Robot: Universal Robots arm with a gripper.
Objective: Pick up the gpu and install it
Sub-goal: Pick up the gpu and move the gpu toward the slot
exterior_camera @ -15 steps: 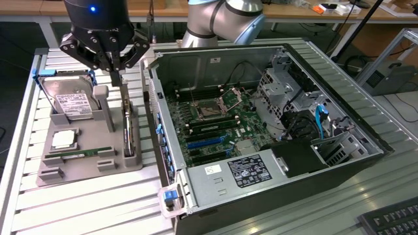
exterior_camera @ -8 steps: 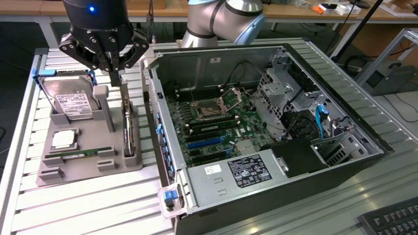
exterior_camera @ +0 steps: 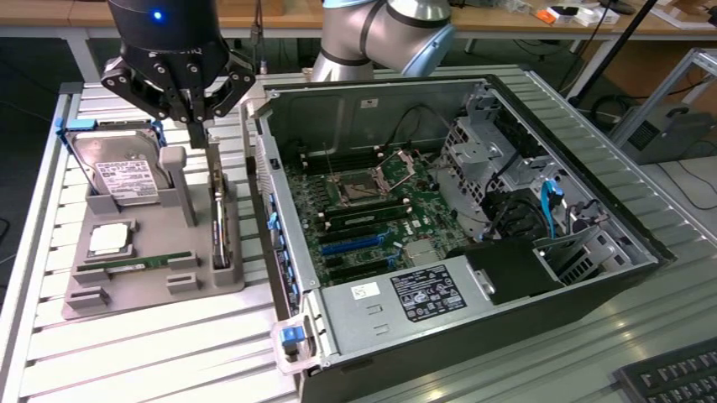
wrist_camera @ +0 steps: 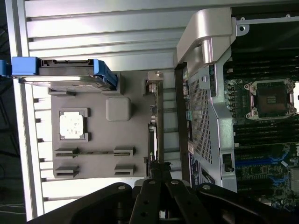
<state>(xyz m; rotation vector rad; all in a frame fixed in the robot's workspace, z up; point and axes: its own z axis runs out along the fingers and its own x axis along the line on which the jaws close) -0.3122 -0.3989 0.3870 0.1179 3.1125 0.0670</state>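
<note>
The gpu is a thin dark card standing edge-on in a slot at the side of the grey holder tray nearest the case. My gripper hangs above the card's far end, fingers shut together with nothing seen between them. In the wrist view the gpu is a slim line running away from my shut gripper, its silvery bracket at the far end. Whether the tips touch the card I cannot tell. The open computer case lies beside the tray, showing its motherboard and blue expansion slots.
The tray also holds a hard drive with a blue frame, a CPU and a green RAM stick. The case's wall rises right beside the gpu. A keyboard lies at the exterior view's lower right.
</note>
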